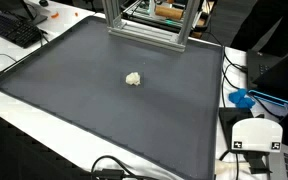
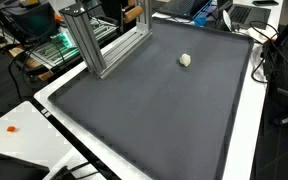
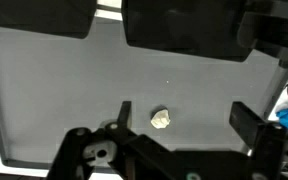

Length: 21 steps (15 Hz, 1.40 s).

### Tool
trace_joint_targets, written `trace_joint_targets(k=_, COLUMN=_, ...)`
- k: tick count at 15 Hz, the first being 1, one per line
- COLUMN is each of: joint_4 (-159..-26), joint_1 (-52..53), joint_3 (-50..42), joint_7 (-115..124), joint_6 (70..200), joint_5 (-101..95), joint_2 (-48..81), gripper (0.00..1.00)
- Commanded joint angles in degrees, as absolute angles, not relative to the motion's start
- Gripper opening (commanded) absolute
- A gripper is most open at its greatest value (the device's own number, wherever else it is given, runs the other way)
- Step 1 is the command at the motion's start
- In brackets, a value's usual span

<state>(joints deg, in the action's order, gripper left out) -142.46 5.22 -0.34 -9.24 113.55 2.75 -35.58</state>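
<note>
Two fingers point(image 3: 124, 112) of your hand point(image 3: 182, 110) stand spread wide above the white lump point(image 3: 161, 118), which lies off-centre between them, closer to one finger. The lump sits alone near the middle of the dark surface point(image 1: 64, 85). My read on the risk: if you descend uncorrected, that finger nudges the light lump away. The metal frame point(image 1: 149, 25) stands well beyond the lump.

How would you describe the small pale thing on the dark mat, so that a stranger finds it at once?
Start from the large dark grey mat covering the white table. A little past its middle, toward the metal frame, lies a small whitish lump. It is the only loose thing on the mat, pale against the dark surface.
</note>
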Motion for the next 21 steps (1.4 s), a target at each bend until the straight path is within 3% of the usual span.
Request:
trace_joint_targets(k=1, joint_4=-142.3, joint_1=5.1, joint_3=-0.3, joint_7=-9.3, joint_6=113.4, joint_5=2.8, joint_2=-35.5, gripper=1.00)
trace_joint_targets(k=10, joint_4=-142.5, joint_1=6.7, joint_3=6.8, joint_7=8.3, joint_6=109.3, joint_5=10.7, joint_2=-38.8, gripper=1.00)
trace_joint_targets(k=21, joint_4=-148.4, joint_1=8.7, joint_3=13.4, joint_7=13.8, joint_6=111.7, joint_5=9.0, joint_2=-44.0, gripper=1.00)
